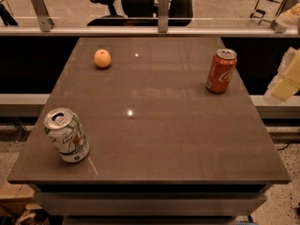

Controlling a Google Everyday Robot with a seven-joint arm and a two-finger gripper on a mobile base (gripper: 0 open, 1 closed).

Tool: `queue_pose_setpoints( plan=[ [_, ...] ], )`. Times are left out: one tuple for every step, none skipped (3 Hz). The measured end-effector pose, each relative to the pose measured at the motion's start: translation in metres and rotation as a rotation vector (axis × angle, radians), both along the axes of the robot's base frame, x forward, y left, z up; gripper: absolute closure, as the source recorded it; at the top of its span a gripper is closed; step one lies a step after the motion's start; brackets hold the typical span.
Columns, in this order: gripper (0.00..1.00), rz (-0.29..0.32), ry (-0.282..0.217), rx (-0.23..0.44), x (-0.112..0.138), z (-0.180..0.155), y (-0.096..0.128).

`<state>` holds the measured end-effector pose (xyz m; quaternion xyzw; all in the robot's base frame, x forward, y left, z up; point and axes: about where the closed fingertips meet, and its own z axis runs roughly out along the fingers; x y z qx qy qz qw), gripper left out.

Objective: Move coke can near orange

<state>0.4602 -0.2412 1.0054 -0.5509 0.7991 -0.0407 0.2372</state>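
The red coke can point(221, 71) stands upright near the right edge of the brown table point(154, 139), towards the back. The orange point(102, 58) lies at the back left of the table, far from the can. My gripper point(285, 82) is a pale shape at the right edge of the view, off the table's right side and to the right of the coke can, not touching it.
A white and green soda can point(67, 135) stands upright near the table's front left corner. A glass railing with metal posts point(162, 9) runs behind the table, with an office chair point(123, 3) beyond it.
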Motion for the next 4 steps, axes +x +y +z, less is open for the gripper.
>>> queue_pose_setpoints(
  plan=[
    [0.00, -0.044, -0.048, 0.146, 0.004, -0.009, -0.010],
    [0.00, -0.072, -0.117, 0.307, 0.013, -0.008, -0.010],
    [0.00, -0.083, -0.174, 0.438, 0.025, -0.010, -0.010],
    [0.00, -0.100, -0.213, 0.536, 0.035, -0.015, -0.009]
  ],
)
